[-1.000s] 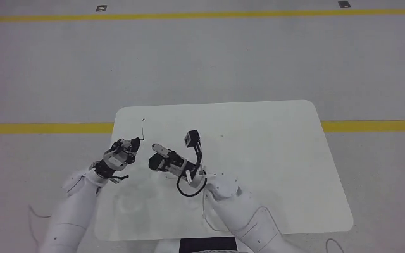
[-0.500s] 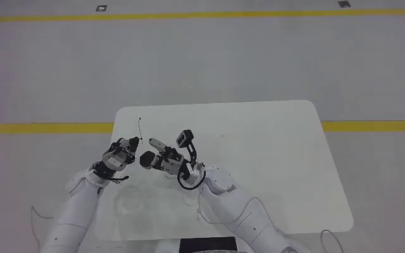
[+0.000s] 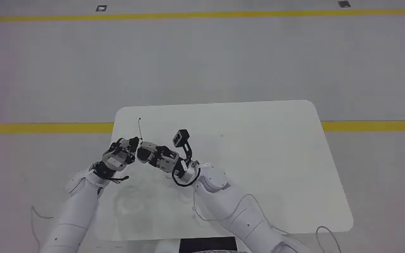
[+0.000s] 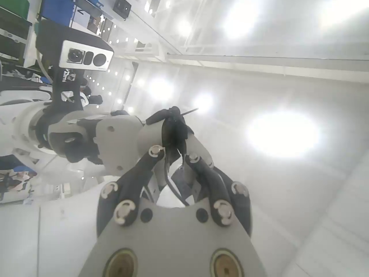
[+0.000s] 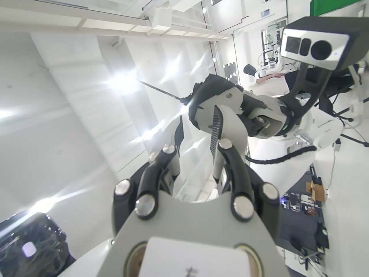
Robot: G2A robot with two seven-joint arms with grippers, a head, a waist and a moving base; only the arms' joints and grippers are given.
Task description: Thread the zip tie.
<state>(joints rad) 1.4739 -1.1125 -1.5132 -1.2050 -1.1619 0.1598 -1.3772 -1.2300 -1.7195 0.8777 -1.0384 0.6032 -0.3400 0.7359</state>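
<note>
Cannot tell head from tail on the zip tie point(image 3: 140, 129): too thin. Hidden at its 6 o'clock end between left tool point(image 3: 133, 145) and right tool point(image 3: 143, 150).

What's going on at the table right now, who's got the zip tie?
The left gripper is shut on the black zip tie and holds it up over the white table, with the tie's thin end poking out past its fingertips. The right gripper is open and faces the left one at close range, with nothing in its fingers. No threaded loop can be made out, so the threading looks not yet done.
</note>
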